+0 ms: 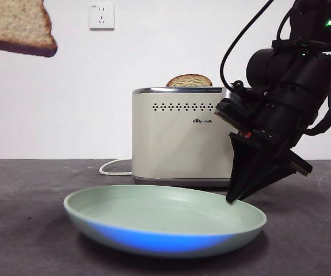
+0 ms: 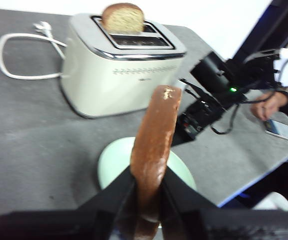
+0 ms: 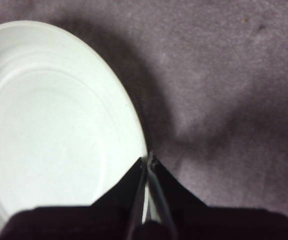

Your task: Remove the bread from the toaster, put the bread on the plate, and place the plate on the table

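I have the table (image 1: 15, 230) spread dark and matte under everything. On it, toward the back, stands the toaster (image 1: 177, 138), with a second slice (image 1: 189, 80) showing only its domed top in a slot. In front of the toaster is the plate (image 1: 165, 233), and it is not lying flat: its far rim is pinched between the closed jaws of my right gripper (image 1: 232, 199), and the whole dish looks tipped and lifted just clear of the tabletop.

The bread (image 2: 151, 150) is up in the air, high at one side of the front view, clamped on edge by my left gripper (image 2: 149, 187), whose jaws press its two flat faces near the lower crust; below it, in the left wrist view, sits the plate.

I judge the slice light, soft and crumbly, so a hard squeeze would dent it; a hold across the faces close to the firmer crust suits it. The plate looks stiff and smooth, likely slippery at that thin rim.
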Tool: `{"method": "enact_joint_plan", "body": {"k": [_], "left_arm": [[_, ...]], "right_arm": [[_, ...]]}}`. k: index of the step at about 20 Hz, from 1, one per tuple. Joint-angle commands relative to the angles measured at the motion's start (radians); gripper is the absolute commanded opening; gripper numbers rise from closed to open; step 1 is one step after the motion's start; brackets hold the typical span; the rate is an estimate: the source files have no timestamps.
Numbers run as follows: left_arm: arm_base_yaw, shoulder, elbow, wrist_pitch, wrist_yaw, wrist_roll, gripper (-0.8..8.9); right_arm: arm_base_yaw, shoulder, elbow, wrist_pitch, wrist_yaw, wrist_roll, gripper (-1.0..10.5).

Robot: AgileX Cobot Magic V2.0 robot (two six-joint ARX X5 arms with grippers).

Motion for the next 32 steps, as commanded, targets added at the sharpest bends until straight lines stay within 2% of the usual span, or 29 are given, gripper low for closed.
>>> {"method": "enact_joint_plan", "body": {"k": [1, 8, 14, 20, 25, 26, 29, 32], "left_arm": [[-0.001, -0.005, -0.006, 0.017, 0.026, -0.023, -0.08], [-0.001, 0.061, -0.006, 0.192, 0.169, -0.099, -0.08], [-0.001, 0.296, -0.006, 0.308, 0.324, -0.114, -0.09], [-0.001, 0.53, -0.006, 0.318, 0.349, -0.06, -0.09], [-0.001, 0.661, -0.006, 0.305, 0.345, -0.059, 0.08], [-0.001, 0.676, -0.006, 0.302, 0.344, -0.059, 0.57], [-0.001, 0.684, -0.005, 0.299, 0.28, -0.058, 4.38], [0.001, 0.684, -0.003, 0.298, 0.258, -0.058, 4.45]], "right_arm": [[0.006, -0.046, 0.0, 0.011, 0.006, 0.03, -0.1], [0.035, -0.32, 0.0, -0.001, 0.006, 0.127, -0.1], [0.138, -0.462, 0.0, -0.003, 0.014, 0.184, -0.1], [0.16, -0.469, 0.0, -0.003, 0.016, 0.19, -0.1], [0.16, -0.469, 0.0, -0.003, 0.013, 0.189, -0.1], [0.16, -0.469, 0.0, -0.003, 0.013, 0.187, -0.1], [0.16, -0.469, 0.0, -0.01, 0.013, 0.184, -0.1], [0.16, -0.469, 0.0, -0.019, 0.012, 0.182, -0.1]]}}
